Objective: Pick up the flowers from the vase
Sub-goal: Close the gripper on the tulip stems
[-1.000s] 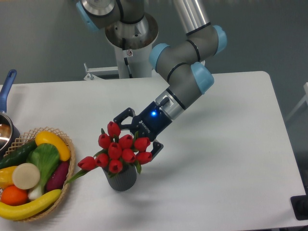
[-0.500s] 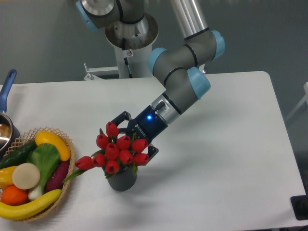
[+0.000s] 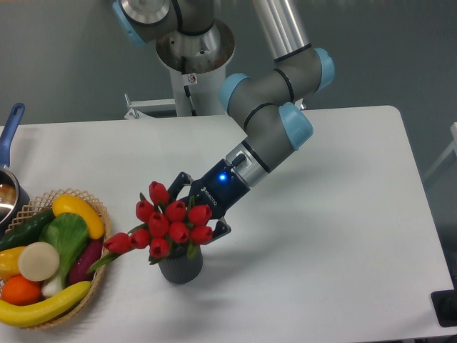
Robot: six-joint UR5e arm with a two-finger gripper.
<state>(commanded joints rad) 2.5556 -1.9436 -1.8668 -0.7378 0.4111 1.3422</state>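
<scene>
The flowers (image 3: 168,221), a bunch of red tulip buds with green leaves, stand in the small dark grey ribbed vase (image 3: 181,269) near the table's front, left of centre. The bunch leans to the left, and one bud on a long stem droops toward the basket. My gripper (image 3: 196,210) comes in from the right at bud height. Its two black fingers are spread apart, one above the bunch and one at its lower right, and the buds hide the fingertips. The jaws look open, with the buds pressed against them.
A wicker basket (image 3: 101,251) with bananas, an orange, a cucumber and other produce sits at the front left, close to the drooping bud. A blue-handled pot (image 3: 10,140) stands at the left edge. The arm's base (image 3: 193,71) rises behind the table.
My gripper has moved left and slightly down into the bunch. The flowers have been pushed left and now lean further toward the basket. The vase has stayed in place.
</scene>
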